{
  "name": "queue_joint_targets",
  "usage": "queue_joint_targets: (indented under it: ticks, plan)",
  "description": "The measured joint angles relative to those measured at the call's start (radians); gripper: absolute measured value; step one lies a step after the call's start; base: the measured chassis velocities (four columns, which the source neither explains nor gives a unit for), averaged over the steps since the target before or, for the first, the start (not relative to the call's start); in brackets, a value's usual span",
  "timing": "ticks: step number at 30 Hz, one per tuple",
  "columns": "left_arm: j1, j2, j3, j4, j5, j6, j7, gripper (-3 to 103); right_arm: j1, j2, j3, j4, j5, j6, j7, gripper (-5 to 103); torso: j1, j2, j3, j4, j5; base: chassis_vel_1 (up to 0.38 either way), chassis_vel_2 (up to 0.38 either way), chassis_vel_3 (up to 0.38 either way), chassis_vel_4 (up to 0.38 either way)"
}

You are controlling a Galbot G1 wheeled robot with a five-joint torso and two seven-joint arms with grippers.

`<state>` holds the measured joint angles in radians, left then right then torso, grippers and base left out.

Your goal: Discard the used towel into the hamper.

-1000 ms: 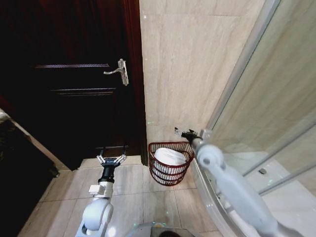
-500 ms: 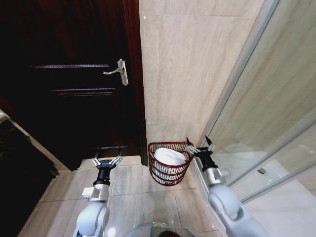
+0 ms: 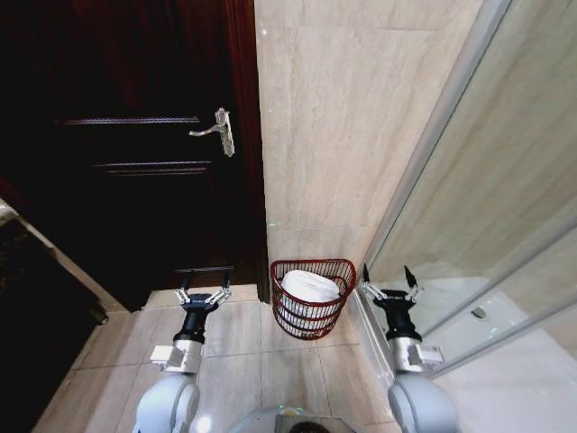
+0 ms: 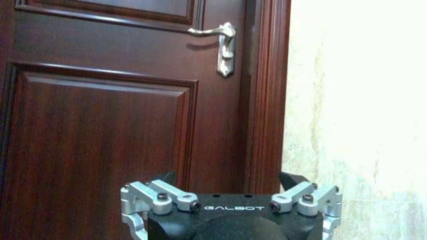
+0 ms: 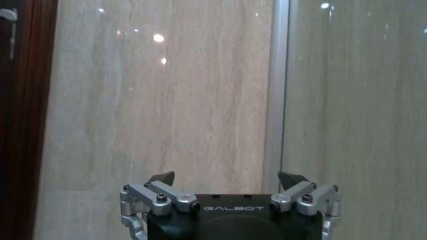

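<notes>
Presently the towel (image 3: 309, 286) lies rolled inside the hamper (image 3: 312, 298), which stands on the tiled floor (image 3: 236, 338) against the wall (image 3: 343, 126), beside the door (image 3: 135, 153). Left gripper (image 3: 202, 298) is held level well above the floor left of the hamper, jaws spread and empty. Right gripper (image 3: 389, 280) sits just right of the hamper, near the shower glass (image 3: 505, 207), jaws likewise spread and empty. Judged: task appears done. Risks: a careless right arm swing could strike the glass or clip the hamper rim and tip it.
</notes>
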<state>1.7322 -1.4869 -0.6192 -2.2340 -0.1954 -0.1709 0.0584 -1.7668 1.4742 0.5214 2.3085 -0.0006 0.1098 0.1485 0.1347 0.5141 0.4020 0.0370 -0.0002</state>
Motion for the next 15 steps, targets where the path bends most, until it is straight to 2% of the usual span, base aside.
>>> queue_joint_targets:
  ticks: [6, 15]
  plan:
    - [0.004, -0.010, 0.006, -0.011, -0.020, 0.011, 0.015, 100, -0.032, -0.025, -0.003, 0.009, 0.026, 0.041, 0.046, 100, -0.003, -0.007, -0.004, 0.0001, 0.0003, 0.000, 0.000, 0.000, 0.000]
    - [-0.003, -0.011, 0.008, 0.012, -0.017, 0.012, 0.018, 100, -0.031, -0.025, -0.048, 0.038, 0.064, 0.021, 0.095, 100, -0.017, -0.042, -0.024, 0.0001, 0.0001, 0.000, 0.000, 0.000, 0.000]
